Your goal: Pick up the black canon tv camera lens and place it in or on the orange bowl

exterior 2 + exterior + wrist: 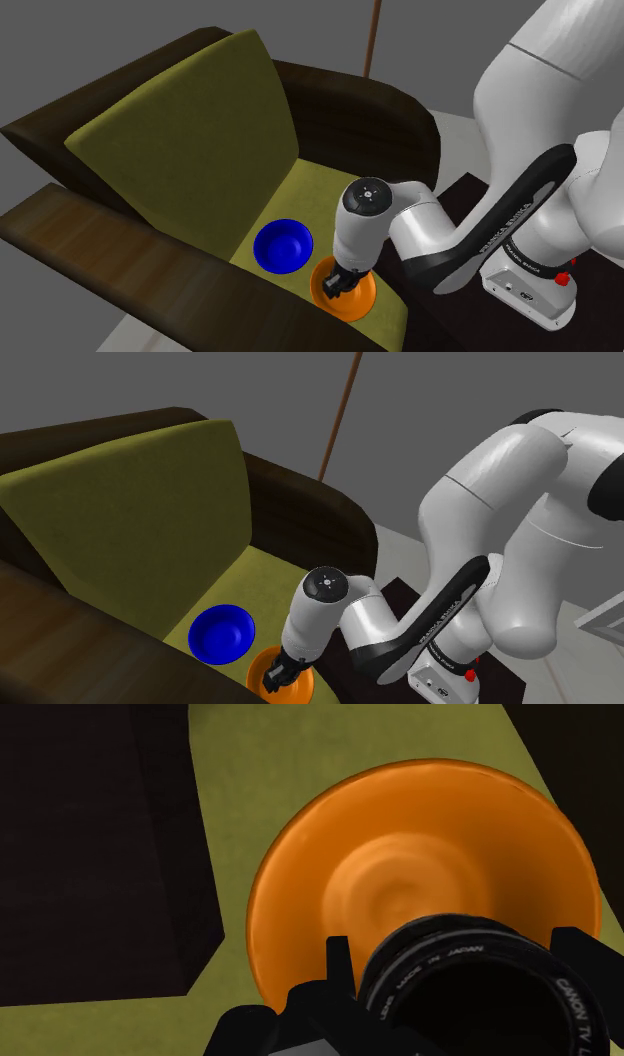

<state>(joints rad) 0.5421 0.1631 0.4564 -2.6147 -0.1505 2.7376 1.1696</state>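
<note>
My black gripper (281, 672) hangs just over the orange bowl (259, 667), shut on the black Canon TV lens (276, 679). In the wrist view the lens (470, 994) is clasped between both fingers (338, 969), its lettered ring facing the camera, with the orange bowl (420, 854) directly beyond it. From the second exterior view the gripper (339, 284) and lens (332, 290) are over the near side of the orange bowl (364, 297), which rests on the olive seat cushion. I cannot tell whether the lens touches the bowl.
A blue bowl (221, 633) sits on the seat (270, 577) beside the orange one, toward the backrest. Dark brown armrests (110, 250) flank the olive cushion on both sides. The arm's white links (400, 225) lean over the seat's front corner.
</note>
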